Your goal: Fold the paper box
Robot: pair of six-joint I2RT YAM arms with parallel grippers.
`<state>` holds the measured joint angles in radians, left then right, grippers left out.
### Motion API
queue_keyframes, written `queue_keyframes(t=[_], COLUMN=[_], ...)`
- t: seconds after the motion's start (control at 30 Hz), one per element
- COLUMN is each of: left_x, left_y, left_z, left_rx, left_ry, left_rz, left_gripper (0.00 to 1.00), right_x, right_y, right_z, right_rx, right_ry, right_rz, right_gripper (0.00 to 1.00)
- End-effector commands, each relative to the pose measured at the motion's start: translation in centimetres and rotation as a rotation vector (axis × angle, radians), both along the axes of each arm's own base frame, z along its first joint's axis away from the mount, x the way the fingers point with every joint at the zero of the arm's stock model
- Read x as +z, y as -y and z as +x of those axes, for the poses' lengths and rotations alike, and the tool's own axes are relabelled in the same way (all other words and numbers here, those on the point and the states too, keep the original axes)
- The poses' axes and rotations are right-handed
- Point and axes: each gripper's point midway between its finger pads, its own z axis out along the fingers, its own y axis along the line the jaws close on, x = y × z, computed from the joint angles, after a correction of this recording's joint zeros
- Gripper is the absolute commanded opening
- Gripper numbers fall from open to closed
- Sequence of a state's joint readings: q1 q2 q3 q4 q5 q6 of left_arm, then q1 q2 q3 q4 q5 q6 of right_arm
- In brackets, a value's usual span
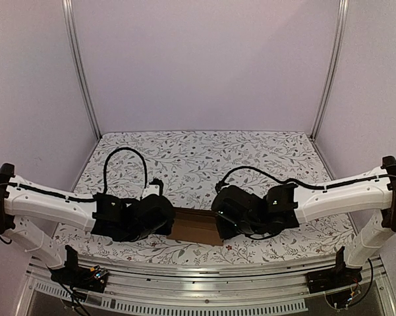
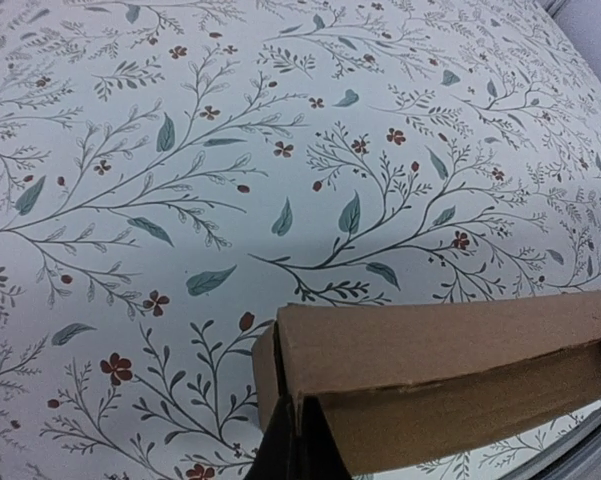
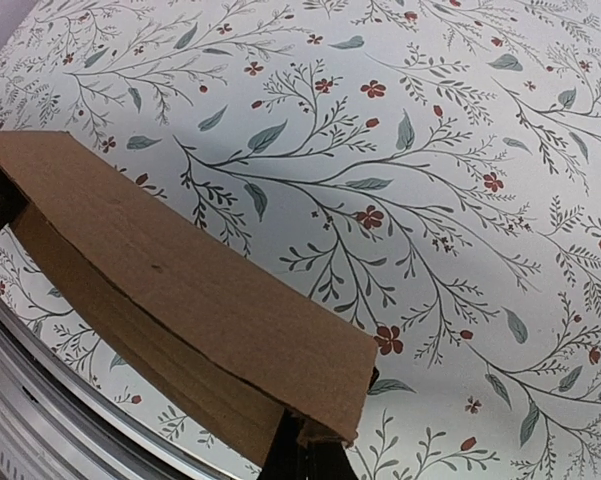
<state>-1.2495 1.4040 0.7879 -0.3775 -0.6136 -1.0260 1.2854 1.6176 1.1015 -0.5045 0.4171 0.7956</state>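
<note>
The paper box (image 1: 196, 226) is plain brown cardboard, folded into a shallow closed shape, and spans the gap between my two grippers near the table's front edge. My left gripper (image 1: 166, 219) is shut on its left end. In the left wrist view the black fingers (image 2: 278, 452) pinch the box (image 2: 450, 365) at its near left corner, where a side flap shows. My right gripper (image 1: 220, 220) is shut on the right end. In the right wrist view that gripper (image 3: 305, 448) clamps the corner of the box (image 3: 180, 280) from below the lid.
The table wears a white cloth with a leaf and flower print (image 1: 204, 155). A metal rail (image 1: 198, 270) runs along the front edge, just in front of the box. Plain walls and upright aluminium posts (image 1: 82, 72) close in the back and sides.
</note>
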Motion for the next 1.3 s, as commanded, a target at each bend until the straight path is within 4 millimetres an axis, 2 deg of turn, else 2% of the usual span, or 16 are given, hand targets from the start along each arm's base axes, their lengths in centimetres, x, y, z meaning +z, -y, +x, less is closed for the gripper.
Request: queue_keyframes(t=[0.0,0.37,0.53,0.6,0.73,0.93,1.27], left_x=[-0.9,-0.9,-0.8,-0.8,-0.8,-0.7,-0.9], left_y=[0.8,1.1,1.2,1.2,1.1,1.0,0.8], left_z=[-1.0,-0.8,-0.7,-0.8,-0.8,-0.8,-0.9], left_rx=[-0.031,-0.032,-0.033,-0.035,-0.035,-0.036,-0.031], left_ry=[-0.040,-0.036,-0.033,-0.034,-0.032,-0.032,-0.033], left_rz=[0.020,0.035,0.036,0.038,0.036,0.032,0.034], left_gripper=[0.00,0.00,0.00,0.00,0.00,0.00,0.00], right_x=[0.0,-0.3,-0.5,-0.6,-0.5,0.6,4.8], right_y=[1.6,3.4,3.3,3.2,2.9,2.2,0.3], right_z=[-0.5,-1.1,-1.2,-1.3,-1.2,-1.0,-1.3], right_rx=[-0.022,-0.057,-0.062,-0.061,-0.065,-0.056,0.000], right_ry=[0.007,-0.001,-0.008,-0.008,-0.009,0.006,0.023], right_rz=[-0.010,0.002,0.004,0.006,0.016,0.036,0.176], right_gripper=[0.00,0.00,0.00,0.05,0.22,0.36,0.55])
